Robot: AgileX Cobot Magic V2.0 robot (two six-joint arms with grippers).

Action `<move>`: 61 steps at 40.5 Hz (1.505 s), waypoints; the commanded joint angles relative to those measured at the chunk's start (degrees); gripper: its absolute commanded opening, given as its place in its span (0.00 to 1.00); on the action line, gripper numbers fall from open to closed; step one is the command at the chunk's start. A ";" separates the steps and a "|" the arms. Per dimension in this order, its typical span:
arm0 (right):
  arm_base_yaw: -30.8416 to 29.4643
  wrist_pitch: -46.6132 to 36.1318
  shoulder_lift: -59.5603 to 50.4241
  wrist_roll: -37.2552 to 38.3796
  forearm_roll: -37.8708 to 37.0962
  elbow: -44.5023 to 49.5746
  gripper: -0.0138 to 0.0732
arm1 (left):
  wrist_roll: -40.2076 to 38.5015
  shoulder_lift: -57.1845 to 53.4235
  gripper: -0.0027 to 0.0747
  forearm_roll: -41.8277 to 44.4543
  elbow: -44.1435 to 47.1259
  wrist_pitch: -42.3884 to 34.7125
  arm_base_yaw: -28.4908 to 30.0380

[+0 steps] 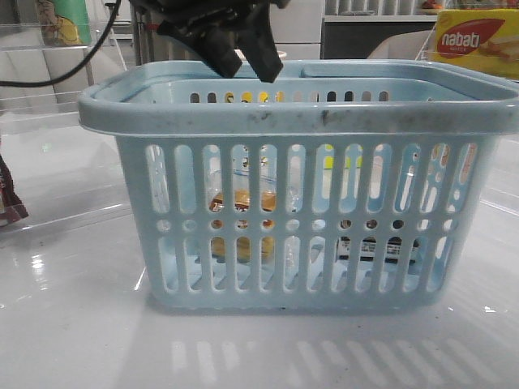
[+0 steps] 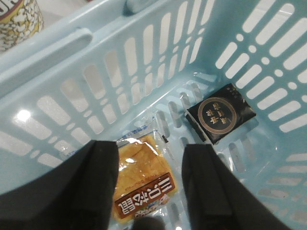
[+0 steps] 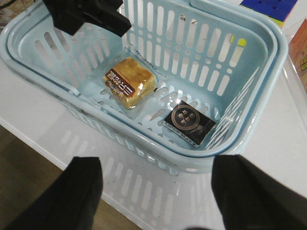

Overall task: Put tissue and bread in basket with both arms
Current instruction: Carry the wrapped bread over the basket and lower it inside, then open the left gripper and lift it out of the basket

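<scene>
Plastic-wrapped bread soft, light, slippery (grip by sides); tissue flat pack; both in basket. Left gripper, right gripper open, empty.

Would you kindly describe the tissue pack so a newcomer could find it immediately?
Look inside the light-blue basket. Two items lie apart on its floor; the tissue is the flat dark pack with a round gold emblem, unlike the golden-brown bread in clear wrap.

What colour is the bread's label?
Dark brown with pale print, on the bread; clearest in the right wrist view.
</scene>
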 commanded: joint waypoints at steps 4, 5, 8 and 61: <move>0.05 -3.72 0.00 -0.39 -0.84 -1.50 0.83 | 1.44 -10.48 0.46 0.29 -2.09 -0.47 -0.12; 0.05 -3.72 0.00 -0.39 -0.84 -1.50 0.83 | 1.44 -11.58 0.45 0.29 -2.09 0.05 -0.12; 0.05 -3.72 0.00 -0.39 -0.84 -1.50 0.83 | 1.44 -15.72 0.43 0.29 -2.09 1.83 -0.12; 0.05 -1.41 1.41 -0.39 -1.94 -1.50 0.74 | -2.29 -64.79 0.39 2.09 42.07 -0.13 -0.12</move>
